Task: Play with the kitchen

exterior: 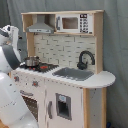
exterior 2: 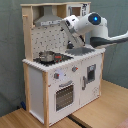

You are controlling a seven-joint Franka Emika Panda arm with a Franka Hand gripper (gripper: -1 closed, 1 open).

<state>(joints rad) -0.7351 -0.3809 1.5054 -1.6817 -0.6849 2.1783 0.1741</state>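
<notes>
The kitchen (exterior: pixel 65 85) is a tall white and light-wood toy unit, seen in both exterior views, kitchen (exterior 2: pixel 60 75). A small metal pot (exterior: pixel 31 61) stands on the black-and-red stovetop (exterior: pixel 44 66), beside the grey sink (exterior: pixel 72 74) and the black faucet (exterior: pixel 85 59). The oven door (exterior 2: pixel 64 95) is shut. My white arm (exterior 2: pixel 92 22) reaches in from the second exterior view's right, and its gripper (exterior 2: pixel 74 42) hangs in front of the dotted backsplash, clear of the counter. In the first exterior view only part of the arm (exterior: pixel 10 40) shows at the left edge.
A grey hood (exterior: pixel 41 25) and a toy microwave (exterior: pixel 75 23) sit up top under the shelf. The robot's white body (exterior: pixel 12 105) fills the first exterior view's lower left. The kitchen stands on a wooden table (exterior 2: pixel 100 107), with a grey curtain behind.
</notes>
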